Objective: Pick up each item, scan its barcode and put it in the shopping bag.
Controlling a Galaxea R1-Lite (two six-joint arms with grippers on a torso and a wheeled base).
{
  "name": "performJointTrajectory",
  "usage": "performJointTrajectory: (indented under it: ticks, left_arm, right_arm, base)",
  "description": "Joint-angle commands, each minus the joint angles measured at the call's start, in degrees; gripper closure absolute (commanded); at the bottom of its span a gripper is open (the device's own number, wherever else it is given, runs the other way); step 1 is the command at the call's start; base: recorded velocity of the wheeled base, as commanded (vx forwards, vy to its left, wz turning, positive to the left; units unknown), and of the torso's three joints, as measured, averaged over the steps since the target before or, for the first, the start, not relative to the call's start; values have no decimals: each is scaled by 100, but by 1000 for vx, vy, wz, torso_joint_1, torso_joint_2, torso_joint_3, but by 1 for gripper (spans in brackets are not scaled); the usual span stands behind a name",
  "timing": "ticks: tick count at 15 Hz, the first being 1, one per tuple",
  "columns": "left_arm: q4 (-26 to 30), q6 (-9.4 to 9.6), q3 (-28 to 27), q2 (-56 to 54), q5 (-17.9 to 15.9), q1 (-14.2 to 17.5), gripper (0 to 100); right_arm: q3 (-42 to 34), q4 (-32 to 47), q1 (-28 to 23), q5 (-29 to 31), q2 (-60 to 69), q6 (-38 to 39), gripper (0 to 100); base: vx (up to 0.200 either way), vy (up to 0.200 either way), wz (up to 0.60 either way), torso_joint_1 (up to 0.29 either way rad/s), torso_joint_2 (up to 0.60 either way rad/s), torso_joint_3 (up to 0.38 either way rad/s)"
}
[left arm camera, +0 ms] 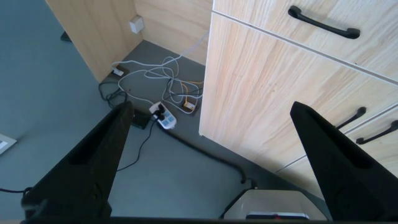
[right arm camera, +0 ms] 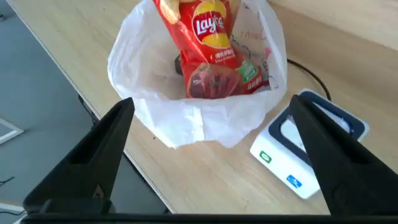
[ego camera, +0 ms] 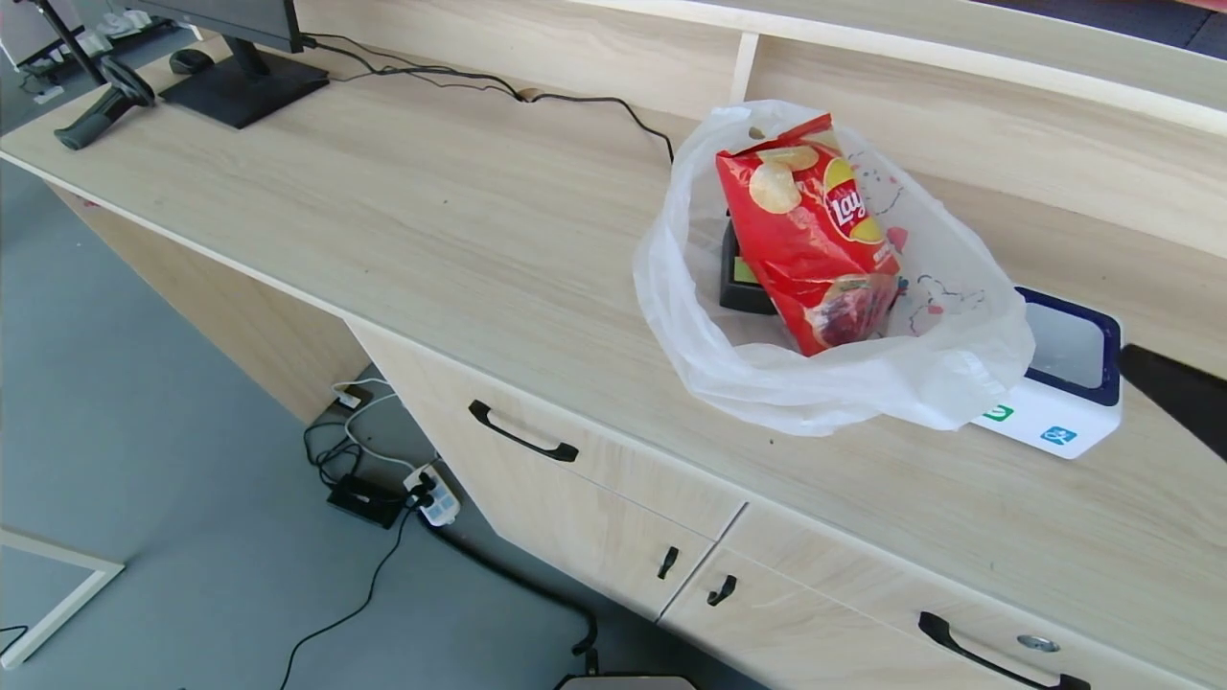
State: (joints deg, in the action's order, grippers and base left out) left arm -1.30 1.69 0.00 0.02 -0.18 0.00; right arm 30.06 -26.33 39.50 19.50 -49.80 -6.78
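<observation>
On counter (ego camera: 431, 220) | chip bag (ego camera: 810, 240) inside shopping bag (ego camera: 844, 393) | scanner (ego camera: 1074, 383) just beside

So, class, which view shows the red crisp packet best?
The head view: the red crisp packet shows nearly whole inside the open shopping bag. The right wrist view cuts off its top; the left wrist view faces cabinet doors.

Dark box (ego camera: 741, 290) in the shopping bag (ego camera: 815, 393), half behind the chip bag (ego camera: 805, 249).
</observation>
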Motion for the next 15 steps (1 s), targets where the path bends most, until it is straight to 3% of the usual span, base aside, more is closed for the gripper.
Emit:
performJointTrajectory:
  ticks: [1, 3, 5, 7, 8, 10, 11, 13, 15]
  left_arm:
    - [-1, -2, 0, -2, 1, 0, 0]
    - [-1, -2, 0, -2, 1, 0, 0]
    - [-1, 6, 0, -2, 1, 0, 0]
    - [-1, -2, 0, -2, 1, 0, 0]
    - [-1, 6, 0, -2, 1, 0, 0]
    - [-1, -2, 0, -2, 1, 0, 0]
    - [-1, 6, 0, -2, 1, 0, 0]
    - [-1, -2, 0, -2, 1, 0, 0]
    - [-1, -2, 0, -2, 1, 0, 0]
  right_arm:
    - [-1407, 5, 374, 537, 1447, 45, 0]
    - [-1723, -4, 348, 827, 1552, 80, 0]
    - [-1354, -12, 260, 1082, 1183, 115, 0]
    - [-440, -30, -276, 2655, 515, 1073, 0]
    - [-405, 5, -320, 2822, 533, 1416, 0]
    - [-950, 23, -417, 2752, 875, 1398, 0]
    - [-1837, 128, -373, 2365, 1332, 1126, 0]
    - [-2707, 128, -373, 1873, 1473, 1003, 0]
    - [-3006, 550, -373, 1574, 1411, 1100, 0]
  base:
    - [0, 0, 0, 0, 0, 0]
    - [0, 0, 0, 0, 0, 0]
    - [0, 0, 0, 0, 0, 0]
    - [0, 0, 0, 0, 0, 0]
    - [0, 0, 0, 0, 0, 0]
    - [0, 0, 0, 0, 0, 0]
    - [0, 0, 0, 0, 0, 0]
    - [0, 0, 0, 0, 0, 0]
    - [0, 0, 0, 0, 0, 0]
